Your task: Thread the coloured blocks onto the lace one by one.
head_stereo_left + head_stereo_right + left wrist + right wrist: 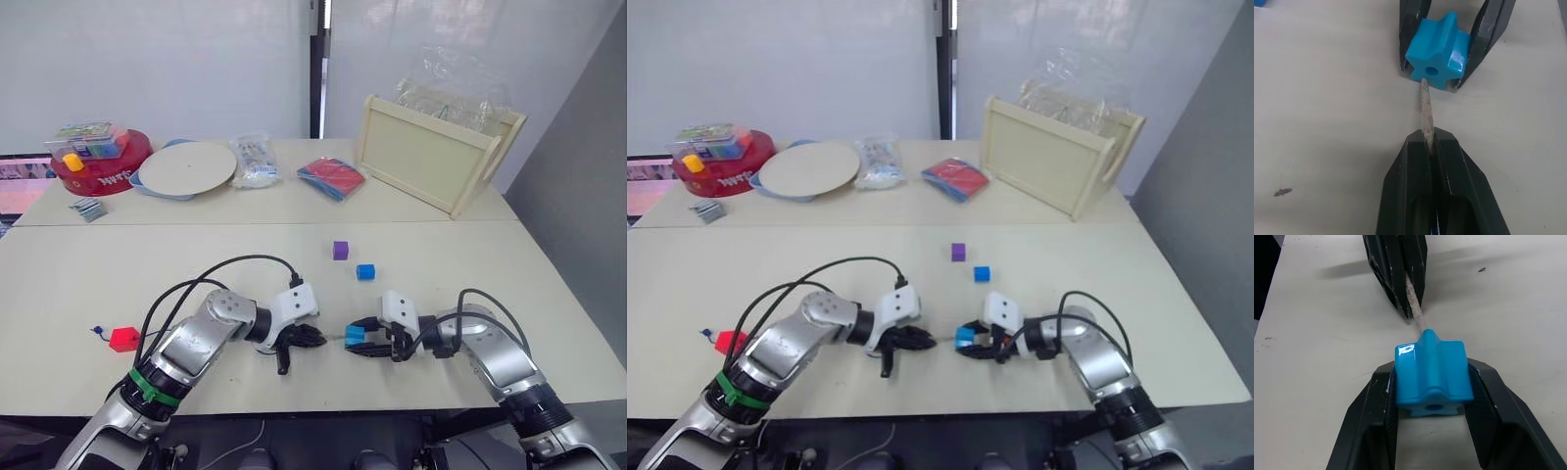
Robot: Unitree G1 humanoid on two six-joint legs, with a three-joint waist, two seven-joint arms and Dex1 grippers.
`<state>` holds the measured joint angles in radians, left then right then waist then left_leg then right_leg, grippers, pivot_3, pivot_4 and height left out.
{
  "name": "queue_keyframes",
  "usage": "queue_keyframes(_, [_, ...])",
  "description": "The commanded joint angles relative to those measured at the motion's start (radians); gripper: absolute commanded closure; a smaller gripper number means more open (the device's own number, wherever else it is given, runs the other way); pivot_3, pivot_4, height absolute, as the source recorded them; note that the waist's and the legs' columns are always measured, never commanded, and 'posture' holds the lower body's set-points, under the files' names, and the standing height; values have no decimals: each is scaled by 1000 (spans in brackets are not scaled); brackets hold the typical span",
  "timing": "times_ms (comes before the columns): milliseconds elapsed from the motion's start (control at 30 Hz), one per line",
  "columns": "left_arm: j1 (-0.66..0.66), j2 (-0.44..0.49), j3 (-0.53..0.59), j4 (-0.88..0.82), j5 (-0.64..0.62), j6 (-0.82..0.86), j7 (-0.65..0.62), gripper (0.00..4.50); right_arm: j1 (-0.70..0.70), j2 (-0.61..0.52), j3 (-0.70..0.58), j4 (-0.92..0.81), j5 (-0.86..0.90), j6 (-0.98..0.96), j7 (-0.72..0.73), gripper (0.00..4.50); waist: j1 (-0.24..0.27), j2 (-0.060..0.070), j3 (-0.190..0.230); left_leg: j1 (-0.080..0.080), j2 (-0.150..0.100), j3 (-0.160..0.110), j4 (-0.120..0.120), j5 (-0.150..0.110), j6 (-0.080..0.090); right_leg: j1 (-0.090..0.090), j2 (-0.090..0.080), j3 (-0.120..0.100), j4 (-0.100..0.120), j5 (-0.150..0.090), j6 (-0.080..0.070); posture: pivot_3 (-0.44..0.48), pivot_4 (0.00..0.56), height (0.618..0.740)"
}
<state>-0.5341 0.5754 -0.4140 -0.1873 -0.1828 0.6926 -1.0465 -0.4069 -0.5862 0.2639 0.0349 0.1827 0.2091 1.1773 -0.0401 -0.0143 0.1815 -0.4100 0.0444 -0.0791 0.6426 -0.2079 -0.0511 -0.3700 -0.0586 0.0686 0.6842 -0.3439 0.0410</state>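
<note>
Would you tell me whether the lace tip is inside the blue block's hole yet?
Not yet: the lace tip is just short of the hole of the blue block.

Glossy moulded plastic on the blue block (1433,377), smooth with bright highlights along its ridges. Stiff, pale, rough-grained tip on the lace (1426,112), speckled like worn fibre. Hard black plastic on the fingers of the left tool (1433,142) and right tool (1432,404), semi-gloss, edges scuffed pale. Matt, smooth cream laminate on the surface (509,264), faintly marked. Unfinished pale wood on the tray frame (431,147); crinkled clear plastic film behind it.
</note>
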Motion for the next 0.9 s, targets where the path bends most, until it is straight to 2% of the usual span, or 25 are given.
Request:
queue_keyframes(33, [2, 7, 10, -50, -20, -19, -18, 4500, 1, 4, 19, -10, -11, -12, 7, 3139, 0, 0, 0, 0, 0, 0, 0, 0, 0, 0, 0, 0, 0, 0, 0, 0, 150, 740])
queue_keyframes(467, [1, 0, 46, -46, -40, -22, -1, 4500, -3, -4, 36, -1, -30, -14, 31, 3139, -1, 0, 0, 0, 0, 0, 0, 0, 0, 0, 0, 0, 0, 0, 0, 0, 150, 740])
queue_keyframes(667, [1, -14, 10, -71, -49, -22, -28, 4500, -2, -4, 36, -5, -32, -9, 31, 3139, -1, 0, 0, 0, 0, 0, 0, 0, 0, 0, 0, 0, 0, 0, 0, 0, 150, 740])
queue_keyframes(900, [-48, -64, -19, 3, -13, -60, -23, 4500, 9, -10, 41, -28, -30, -5, 41, 3139, 1, 0, 0, 0, 0, 0, 0, 0, 0, 0, 0, 0, 0, 0, 0, 0, 150, 740])
